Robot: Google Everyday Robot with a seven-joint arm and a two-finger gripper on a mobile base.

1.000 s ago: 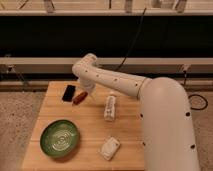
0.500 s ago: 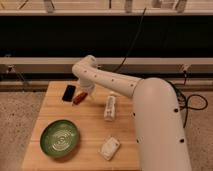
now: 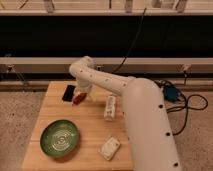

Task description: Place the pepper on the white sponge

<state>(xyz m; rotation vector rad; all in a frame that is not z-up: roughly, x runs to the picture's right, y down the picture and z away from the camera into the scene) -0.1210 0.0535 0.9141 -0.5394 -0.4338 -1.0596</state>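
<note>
Dark-red pepper (image 3: 78, 99) lies beside the black phone (image 3: 68, 92) — gripper (image 3: 81, 94) over it, spread wide — white sponge (image 3: 109, 147) well away, at the table (image 3: 46, 111) edge.

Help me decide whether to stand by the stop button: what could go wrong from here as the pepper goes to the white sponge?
1. The open gripper hangs at the pepper, close beside the black phone; closing might catch or shove the phone.
2. The white packet lies between the pepper and the white sponge; it could be mistaken for the sponge or clipped during the carry.
3. The sponge sits near the front edge of the table; a hard placement might push it off.
</note>
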